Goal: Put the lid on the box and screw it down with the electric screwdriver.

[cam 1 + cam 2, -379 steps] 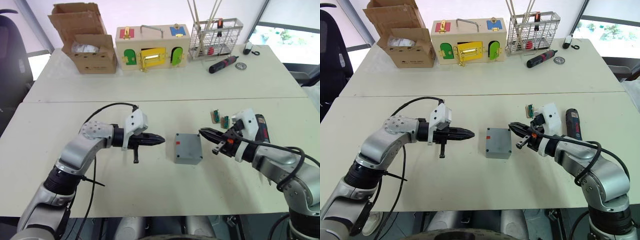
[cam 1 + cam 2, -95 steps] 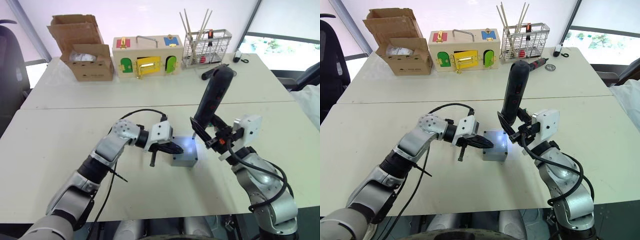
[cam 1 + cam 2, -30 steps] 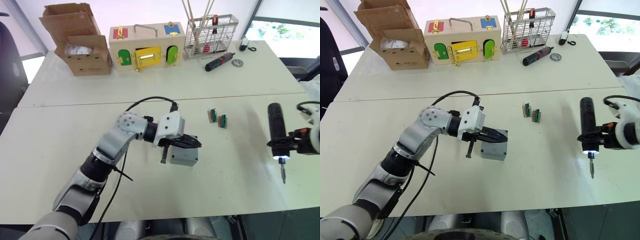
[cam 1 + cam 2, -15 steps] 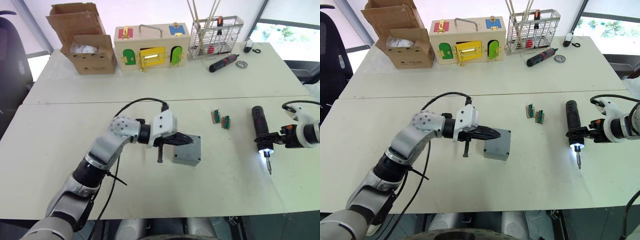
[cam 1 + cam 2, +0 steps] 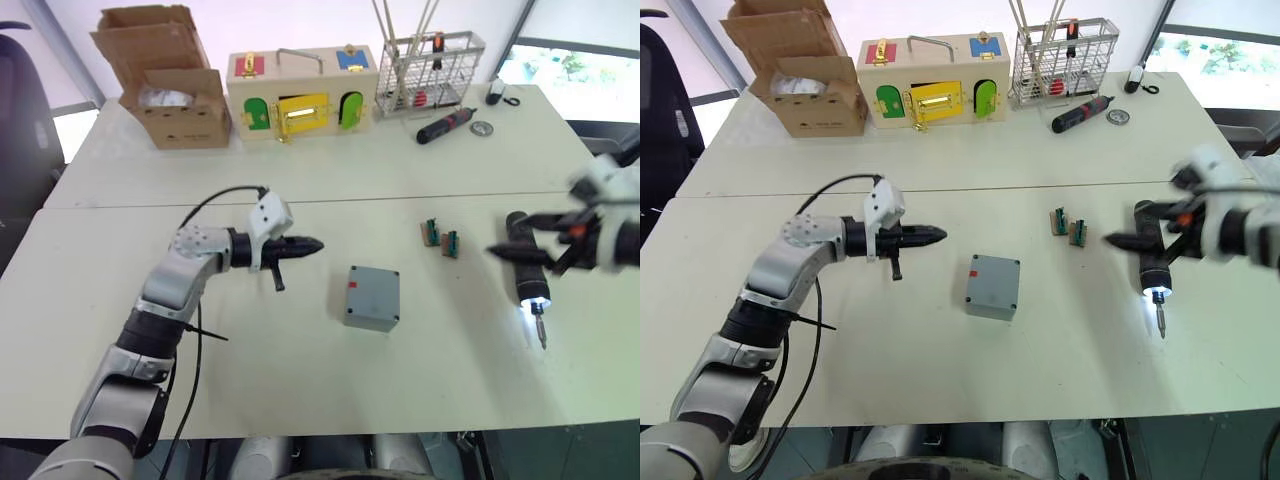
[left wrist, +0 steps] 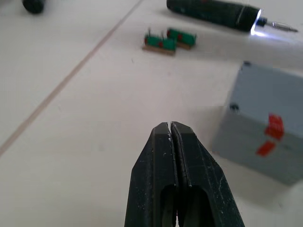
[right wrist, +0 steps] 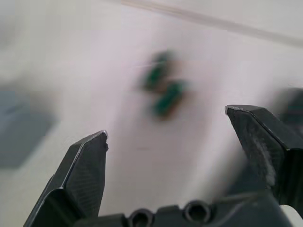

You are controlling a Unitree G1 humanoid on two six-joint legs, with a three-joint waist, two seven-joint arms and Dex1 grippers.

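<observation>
while the electric screwdriver (image 5: 523, 268) lies released

You've got the box (image 5: 993, 285) sitting alone mid-counter (image 5: 940, 380), lid (image 5: 995, 279) on it. Your left hand (image 5: 937, 236) is pinched together, off to its left. The electric screwdriver (image 5: 1151, 256) lies on the counter, tip lit, right hand (image 5: 1145, 243) spread above it.

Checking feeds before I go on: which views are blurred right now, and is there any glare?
Right wrist view: smeared, though the open right gripper reads sharp. Eye views: right gripper streaked; box and left gripper crisp. Left wrist view: sharp; the electric screwdriver has a lit tip throwing a bright patch on the table.
</observation>
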